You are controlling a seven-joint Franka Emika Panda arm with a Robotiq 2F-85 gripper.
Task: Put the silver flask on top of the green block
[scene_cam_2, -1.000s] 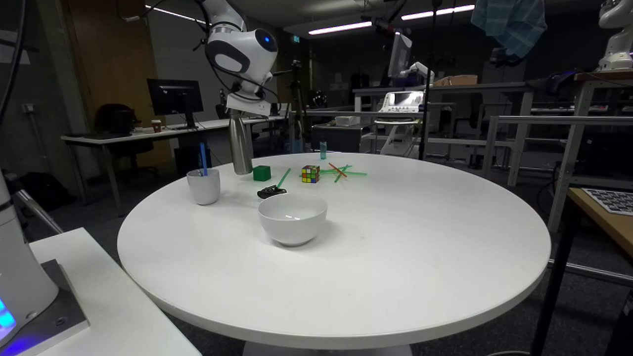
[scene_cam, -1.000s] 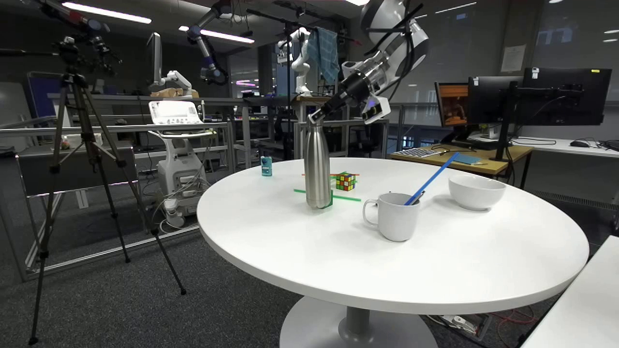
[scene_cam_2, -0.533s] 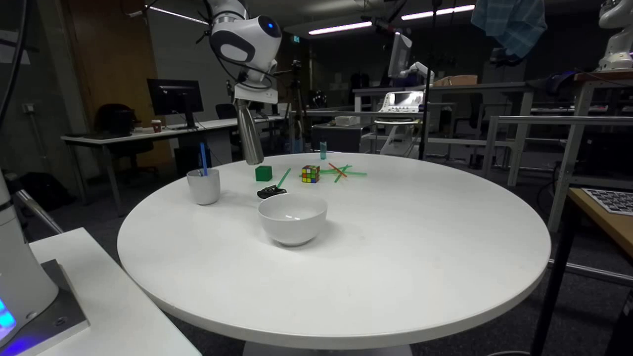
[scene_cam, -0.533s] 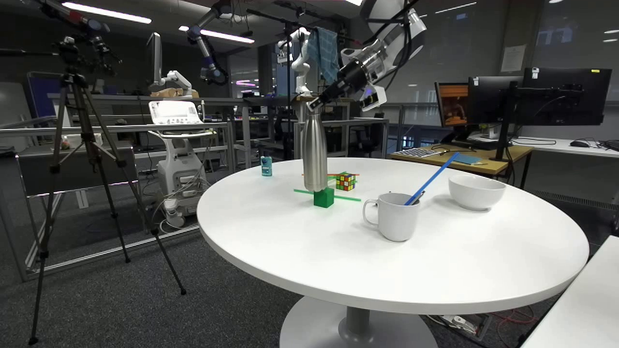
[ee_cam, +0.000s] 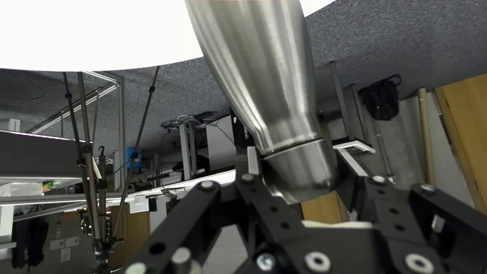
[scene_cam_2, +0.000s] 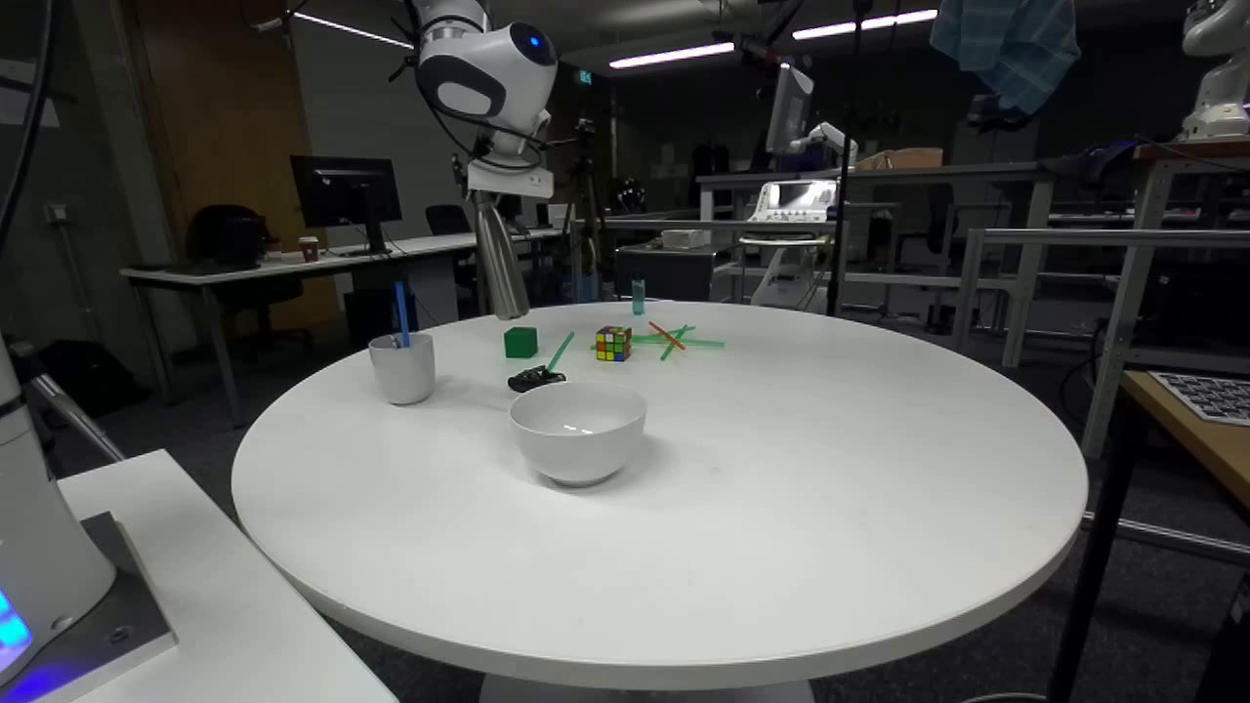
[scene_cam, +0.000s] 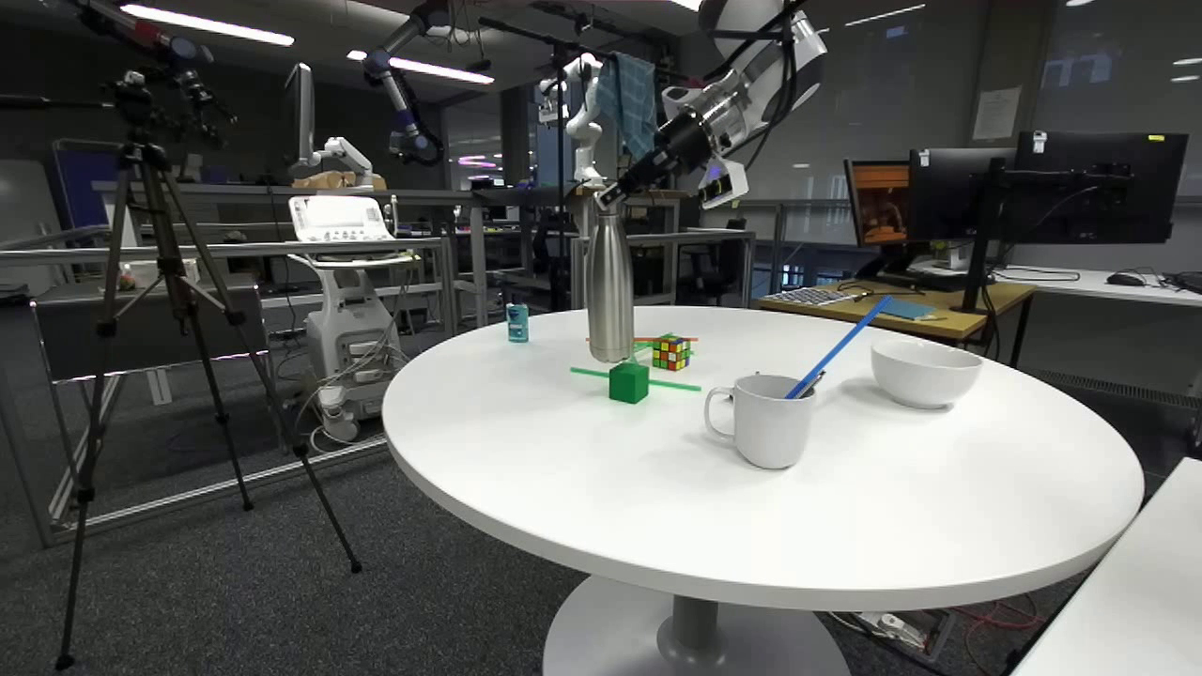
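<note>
flask [scene_cam: 610, 286] — silver | block [scene_cam: 628, 383] — green | mug [scene_cam: 772, 432], bowl [scene_cam: 924, 379]: white | puzzle cube [scene_cam: 670, 354]: multicoloured squares

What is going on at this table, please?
A robot arm holds a silver bottle by its top, with the gripper closed on it. The bottle hangs tilted in the air, its bottom near a green block but not resting on it. A mug, a bowl and a puzzle cube stand on the table.

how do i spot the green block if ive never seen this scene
Start from the round white table. In both exterior views, look just below the held flask. The block there is plain green, unlike the multicoloured cube, and chunky, unlike the thin green sticks.
</note>
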